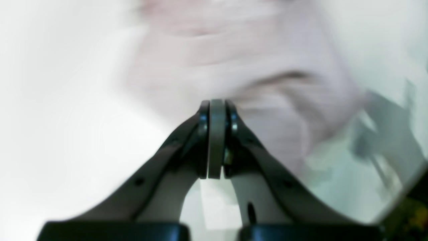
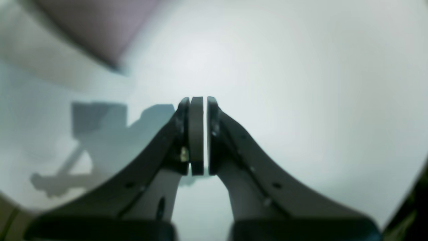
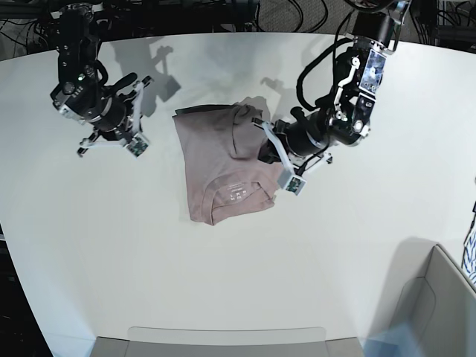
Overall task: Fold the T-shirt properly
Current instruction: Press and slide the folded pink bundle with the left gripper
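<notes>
The dusty-pink T-shirt [image 3: 223, 160] lies folded into a rough rectangle at the middle of the white table [image 3: 149, 245], wrinkled, with a neck print facing up. It is blurred in the left wrist view [image 1: 234, 57] and only a corner shows in the right wrist view [image 2: 97, 26]. My left gripper [image 3: 271, 152] is shut and empty at the shirt's right edge, well above the cloth; its pads meet in the left wrist view [image 1: 217, 104]. My right gripper [image 3: 132, 123] is shut and empty over bare table left of the shirt, apart from it [image 2: 200, 100].
A grey bin [image 3: 446, 297] stands at the front right corner. A low grey tray edge [image 3: 223, 338] runs along the front. Cables [image 3: 245, 15] lie behind the table's far edge.
</notes>
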Controlling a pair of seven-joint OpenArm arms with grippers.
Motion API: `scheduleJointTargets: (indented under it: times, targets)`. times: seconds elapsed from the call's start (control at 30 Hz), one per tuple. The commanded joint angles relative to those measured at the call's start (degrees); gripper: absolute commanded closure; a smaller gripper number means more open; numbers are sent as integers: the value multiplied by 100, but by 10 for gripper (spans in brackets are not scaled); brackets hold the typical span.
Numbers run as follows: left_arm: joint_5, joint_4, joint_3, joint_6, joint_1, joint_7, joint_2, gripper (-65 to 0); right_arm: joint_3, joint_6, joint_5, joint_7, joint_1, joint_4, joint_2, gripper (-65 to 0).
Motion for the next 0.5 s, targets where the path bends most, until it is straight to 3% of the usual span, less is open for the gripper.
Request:
scheduleJointTargets:
  times: [0.0, 0.1, 0.2, 0.47]
  targets:
    - [75, 87, -51, 59, -91, -87, 58, 0, 265, -30, -7, 72, 83, 27, -45, -13]
    - [84, 70, -51, 50, -126, -87, 419, 0, 1302, -30, -16, 46, 74, -211, -212, -13]
    - [84, -1, -34, 50, -196, -289, 744, 0, 1795, -13, -7, 46, -66, -386, -203, -13]
    - [119, -774, 1162, 86, -645, -728, 850, 0, 1962, -13, 28, 90, -779, -378, -159, -13]
